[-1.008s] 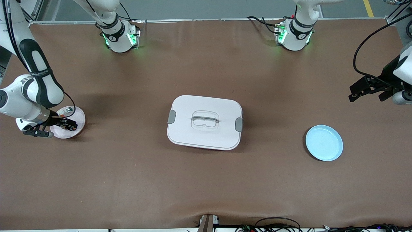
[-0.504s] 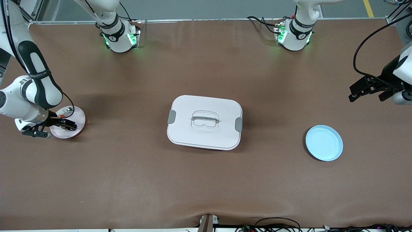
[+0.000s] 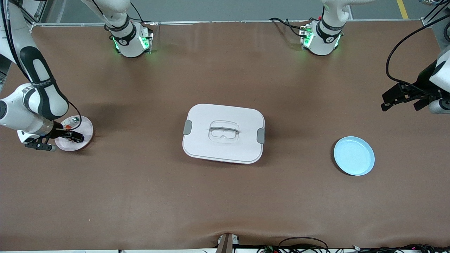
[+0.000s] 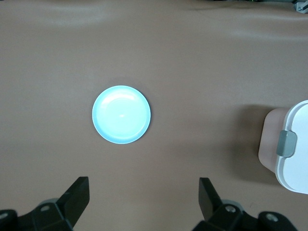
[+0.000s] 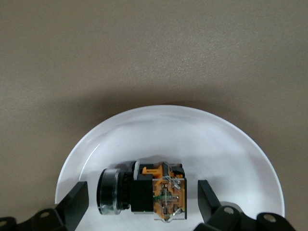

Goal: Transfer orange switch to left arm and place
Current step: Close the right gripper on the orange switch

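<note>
Desk (image 3: 225, 196): brown sheet, carries everything.

Box (image 3: 223, 133): mid-desk, lid on, latches shut, squarely between the two plates. Likely put there as the obstacle, so any straight carry from one end to the other would cross it.

Left arm: waiting at its own end. Left pincer (image 3: 404, 99) up in the air over bare desk, near the blue plate (image 3: 354, 155). Jaws wide apart, nothing held. Wrist view looks down on that empty plate and a corner of the box, so probably parked ready to receive or to place there.

Right arm: working. Right pincer (image 3: 72, 136) low over the white plate (image 3: 84, 127) at the right arm's end of the desk. Fingers (image 5: 72, 206) spread, one either side of the part, not touching it. Nothing gripped yet.

Orange switch (image 5: 142, 188): lying on its side on the white plate, between the right pincer's open fingers. Round dark end toward one finger, clear-and-orange block toward the other. Straddled lengthwise, so closing should clamp it end to end.

Second small part (image 3: 74, 120): on the same plate, toward its farther rim, clear of the fingers.

Judged step: pre-grasp, closing next.
</note>
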{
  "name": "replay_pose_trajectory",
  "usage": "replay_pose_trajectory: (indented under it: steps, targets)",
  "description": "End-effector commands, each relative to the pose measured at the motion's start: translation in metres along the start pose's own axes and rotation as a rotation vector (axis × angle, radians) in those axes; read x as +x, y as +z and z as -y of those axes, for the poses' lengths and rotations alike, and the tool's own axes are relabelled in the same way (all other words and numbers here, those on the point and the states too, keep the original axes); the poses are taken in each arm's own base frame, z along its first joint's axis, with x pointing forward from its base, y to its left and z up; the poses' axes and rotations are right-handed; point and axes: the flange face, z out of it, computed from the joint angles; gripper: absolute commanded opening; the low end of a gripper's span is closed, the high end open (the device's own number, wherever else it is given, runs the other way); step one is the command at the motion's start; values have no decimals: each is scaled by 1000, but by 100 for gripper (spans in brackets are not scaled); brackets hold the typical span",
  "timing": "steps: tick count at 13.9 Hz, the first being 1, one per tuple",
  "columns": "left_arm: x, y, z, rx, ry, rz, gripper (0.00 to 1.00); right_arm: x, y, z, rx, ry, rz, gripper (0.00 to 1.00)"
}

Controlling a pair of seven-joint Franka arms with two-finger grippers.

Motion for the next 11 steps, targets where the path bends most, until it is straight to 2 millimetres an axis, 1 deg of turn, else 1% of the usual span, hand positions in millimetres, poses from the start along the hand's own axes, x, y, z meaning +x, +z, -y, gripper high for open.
replay_pose_trajectory:
  steps: [1,2,3,4,5,6,7,9,11]
  targets:
    - [-1,-4,3,-1,20,4,100,4,2,-3,11,18,-14,100]
    - [-1,-4,2,-1,21,4,100,4,2,-4,11,19,-12,95]
    - [-2,-5,3,-1,20,3,100,4,2,-3,12,18,-9,74]
    - [-1,-4,2,-1,21,4,100,3,2,-3,12,16,-5,45]
    - [-1,-4,4,0,20,4,100,3,2,-1,14,16,0,11]
    - [-1,-4,4,0,20,4,100,4,2,0,14,18,0,0]
    - [-1,-4,4,0,22,4,100,4,2,0,14,24,0,0]
    - [-1,-4,4,0,19,4,100,6,-5,2,14,19,-5,0]
    - [-1,-4,4,0,20,4,100,13,-21,4,32,28,57,0]
